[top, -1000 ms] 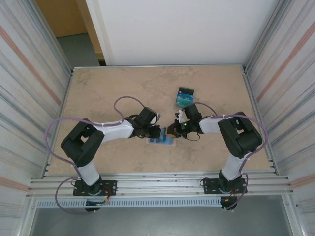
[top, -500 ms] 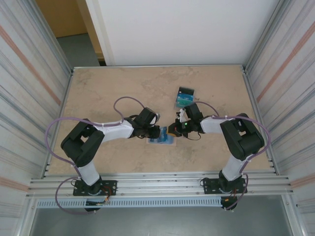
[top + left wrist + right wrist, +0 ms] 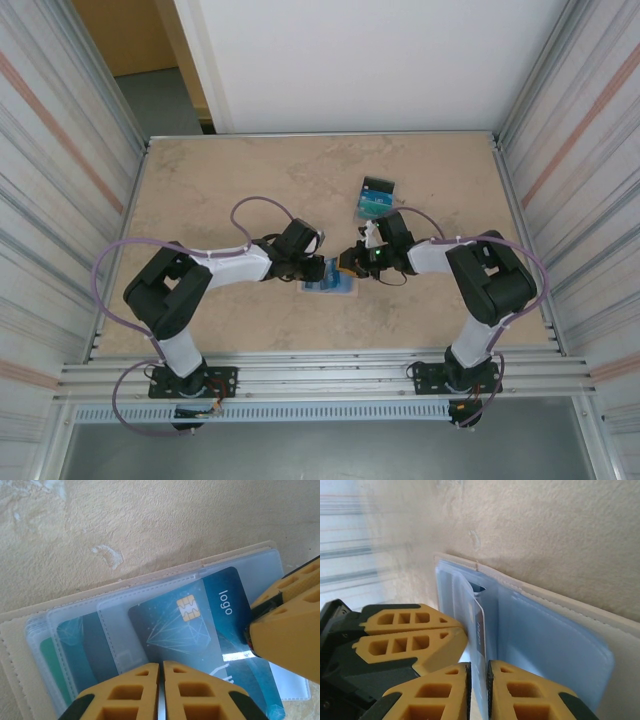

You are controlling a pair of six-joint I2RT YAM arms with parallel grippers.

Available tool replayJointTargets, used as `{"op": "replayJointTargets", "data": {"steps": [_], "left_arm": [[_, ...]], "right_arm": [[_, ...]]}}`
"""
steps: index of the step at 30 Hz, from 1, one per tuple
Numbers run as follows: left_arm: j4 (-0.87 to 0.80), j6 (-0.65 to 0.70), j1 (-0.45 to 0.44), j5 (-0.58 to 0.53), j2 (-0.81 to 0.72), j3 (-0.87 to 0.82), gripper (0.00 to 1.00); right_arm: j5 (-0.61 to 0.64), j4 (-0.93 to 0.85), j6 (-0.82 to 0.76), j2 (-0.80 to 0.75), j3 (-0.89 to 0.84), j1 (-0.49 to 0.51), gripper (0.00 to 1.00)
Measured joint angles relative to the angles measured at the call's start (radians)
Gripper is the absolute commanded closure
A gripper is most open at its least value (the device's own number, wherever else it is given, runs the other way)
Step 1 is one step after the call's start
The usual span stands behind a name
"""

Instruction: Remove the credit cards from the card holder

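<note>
One teal plastic card [image 3: 190, 625] with its 3 o'clock edge between right gripper's parted fingers — left gripper [image 3: 161, 671] fingers closed together, empty, over open beige bifold card holder [image 3: 15, 645]

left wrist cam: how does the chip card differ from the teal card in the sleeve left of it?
Chip card lies exposed on top of the clear sleeves, chip and "logo" sharp; teal card sits under frosted plastic, hazy. Chip card's edge sits between the fingers of the right gripper; teal card is away from them. Both are blue-green and lie on the open card holder.
</note>
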Motion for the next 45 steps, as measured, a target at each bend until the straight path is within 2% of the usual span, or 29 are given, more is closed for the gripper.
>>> {"op": "replayJointTargets", "data": {"steps": [9,22,32,40,45], "left_arm": [[0.002,-0.004,0.000,0.000,0.000,-0.002,0.89],[0.014,-0.012,0.003,-0.007,-0.004,-0.013,0.89],[0.021,-0.002,0.042,-0.008,-0.023,-0.033,0.88],[-0.001,0.048,0.054,-0.011,-0.032,-0.030,0.81],[-0.035,0.072,0.060,-0.011,-0.051,-0.025,0.72]], "right_arm": [[-0.001,0.055,0.027,0.034,0.000,0.023,0.80],[-0.004,0.023,0.013,0.027,0.002,0.013,0.92],[0.024,-0.178,-0.099,-0.056,0.040,-0.031,0.99],[0.075,-0.361,-0.207,-0.104,0.123,-0.037,1.00],[0.152,-0.507,-0.301,-0.146,0.218,-0.046,1.00]]}}
